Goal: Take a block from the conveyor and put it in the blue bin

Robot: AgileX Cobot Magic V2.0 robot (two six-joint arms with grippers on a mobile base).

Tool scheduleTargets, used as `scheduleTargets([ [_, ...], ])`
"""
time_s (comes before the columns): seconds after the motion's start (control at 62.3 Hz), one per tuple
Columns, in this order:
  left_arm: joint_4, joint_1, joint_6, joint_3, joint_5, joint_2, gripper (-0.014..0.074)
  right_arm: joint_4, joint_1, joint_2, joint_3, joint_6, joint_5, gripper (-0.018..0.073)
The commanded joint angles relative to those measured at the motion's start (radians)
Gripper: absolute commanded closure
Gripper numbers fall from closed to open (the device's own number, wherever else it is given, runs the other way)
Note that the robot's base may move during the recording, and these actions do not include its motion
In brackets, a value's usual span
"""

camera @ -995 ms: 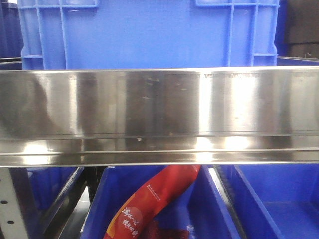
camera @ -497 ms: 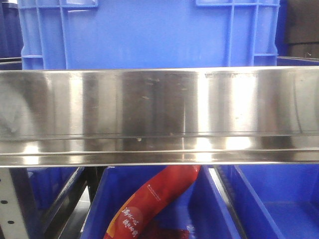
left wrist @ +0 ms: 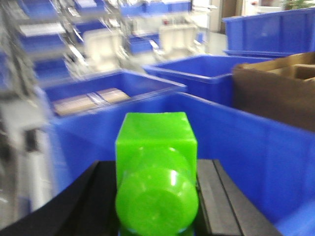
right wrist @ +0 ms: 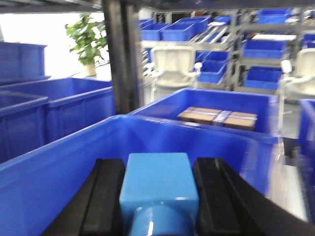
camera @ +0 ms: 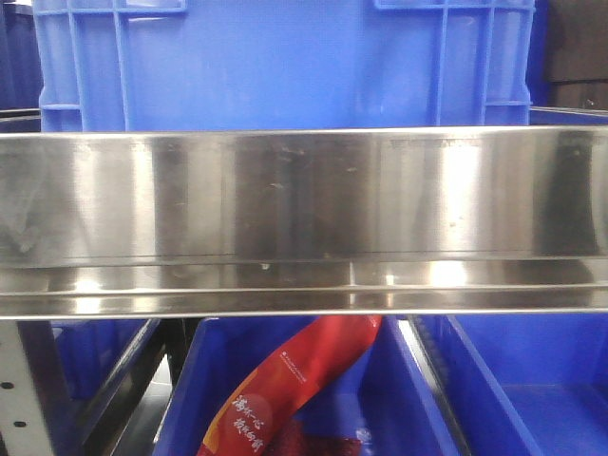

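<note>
In the left wrist view my left gripper (left wrist: 156,187) is shut on a bright green block (left wrist: 156,167) with a round stud, held above the rim of a blue bin (left wrist: 256,147). In the right wrist view my right gripper (right wrist: 158,191) is shut on a light blue block (right wrist: 158,187), held over the wall of a blue bin (right wrist: 59,167). The dark grey conveyor belt is out of view in every frame. The front view shows neither gripper, only a steel rail (camera: 304,218) and blue bins (camera: 285,66).
A brown cardboard box (left wrist: 280,88) stands right of the left gripper. Other blue bins (left wrist: 206,73) with cardboard inside stand behind, and one (right wrist: 221,110) beyond the right gripper. A dark post (right wrist: 120,59) rises at left. A red packet (camera: 285,389) lies in a lower bin.
In the front view only the reflections on the steel rail have shifted; the bins and the red packet have not moved.
</note>
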Motion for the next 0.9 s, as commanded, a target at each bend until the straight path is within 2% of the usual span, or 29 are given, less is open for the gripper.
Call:
scheduleTargets([
  [0.0,-0.095,-0.007,0.001,-0.063,-0.011,0.079,0.0708,0.005,0.014,0.052,-0.025,-0.001,-0.053,0.0715],
  [0.096,-0.097,-0.007,0.001,-0.106,-0.016,0.161,0.0708,0.005,0.014,0.103,-0.027,-0.001,-0.082,0.0709],
  [0.176,-0.097,-0.007,0.001,-0.118,-0.015,0.207,0.0708,0.005,0.014,0.135,-0.027,-0.001,-0.087,0.0666],
  [0.289,-0.097,-0.007,0.001,-0.118,-0.006,0.244,0.0694,0.005,0.014,0.165,-0.027,-0.001,-0.082,0.0513],
  [0.353,-0.097,-0.007,0.001,-0.118,0.003,0.254,0.0633,0.005,0.014,0.167,-0.027,-0.001,-0.082,0.0371],
  [0.481,-0.097,-0.007,0.001,-0.118,0.007,0.259,0.0408,0.005,0.014,0.167,-0.027,-0.001,-0.056,0.014],
  [0.578,-0.097,-0.007,0.001,-0.118,0.007,0.259,0.023,0.005,0.014,0.167,-0.027,-0.001,-0.044,0.0043],
  [0.642,-0.097,-0.007,0.001,-0.118,0.007,0.259,0.0154,0.005,0.014,0.167,-0.027,-0.001,-0.043,0.0034],
  [0.722,-0.097,-0.007,0.001,-0.118,0.007,0.256,0.013,0.005,0.014,0.163,-0.029,-0.001,-0.043,0.006],
  [0.786,-0.097,-0.007,0.001,-0.118,0.007,0.241,0.0148,0.005,0.014,0.152,-0.036,-0.001,-0.033,0.0114],
  [0.834,-0.097,-0.007,0.001,-0.118,0.012,0.223,0.018,0.005,0.014,0.135,-0.036,-0.001,-0.033,0.0187],
  [0.882,-0.097,-0.007,0.001,-0.118,0.027,0.198,0.0254,0.005,0.014,0.117,-0.036,-0.001,-0.033,0.0302],
])
